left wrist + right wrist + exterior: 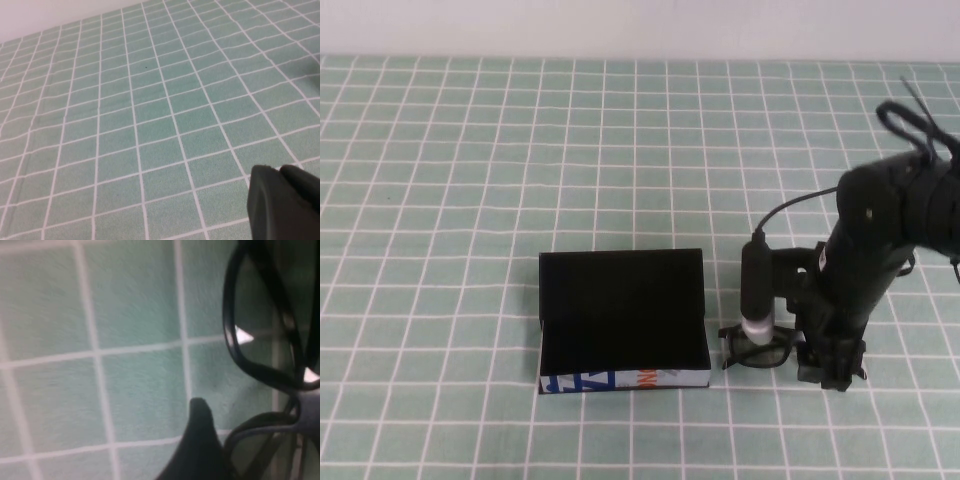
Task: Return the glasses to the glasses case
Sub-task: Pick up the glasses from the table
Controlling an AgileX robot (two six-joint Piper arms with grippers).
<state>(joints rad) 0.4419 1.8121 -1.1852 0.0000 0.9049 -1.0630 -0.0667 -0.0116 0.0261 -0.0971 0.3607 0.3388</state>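
Right gripper [832, 372] of mine is down low at the near-right part of the counter [440, 200], sitting right over the right end of the glasses [757, 350]. Its fingers are spread wide and it's not gripping anything; in the right wrist view one dark fingertip [197, 440] sits just beside the frame, and I can't tell if it's actually touching it.

So the glasses: black plastic frame, thick rims, rectangular lenses with a slight tint, lying on the green checked cloth of the counter. They're just to the right of the glasses case [620, 320], outside it, with a small gap between. A black stick-shaped camera on my arm hangs over the middle of them in the high view, so only part of the frame shows.

Case is a black rectangular box, lid hinged open and leaning back on the far side. Front edge is white with blue and orange print. Inside just looks solid black.

Left gripper [285, 202] is only a dark bit at the corner of its own wrist view, hanging above bare cloth; can't tell how it's set.
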